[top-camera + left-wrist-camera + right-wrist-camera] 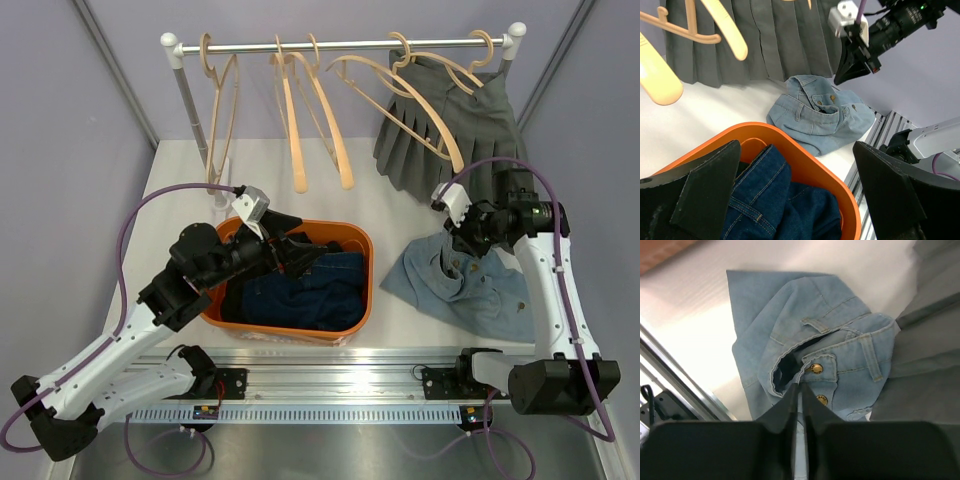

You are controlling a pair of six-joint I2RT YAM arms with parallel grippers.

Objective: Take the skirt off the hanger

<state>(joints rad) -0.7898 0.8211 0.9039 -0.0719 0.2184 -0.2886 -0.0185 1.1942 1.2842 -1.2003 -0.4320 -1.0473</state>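
Observation:
A grey pleated skirt (450, 135) hangs on a wooden hanger (425, 85) at the right end of the rack; it also shows in the left wrist view (765, 40) and the right wrist view (930, 355). A light blue denim skirt (475, 285) lies crumpled on the table below it (820, 115) (815, 335). My right gripper (460, 240) (800, 387) is shut and empty, hovering well above the denim skirt's buttoned waistband. My left gripper (292, 255) (796, 150) is wide open and empty over the orange basket.
The orange basket (290, 333) (810, 160) at table centre holds dark blue jeans (310, 290). A white rack rail (340, 45) at the back carries several empty wooden hangers (300, 120). A metal rail (330, 375) runs along the near edge.

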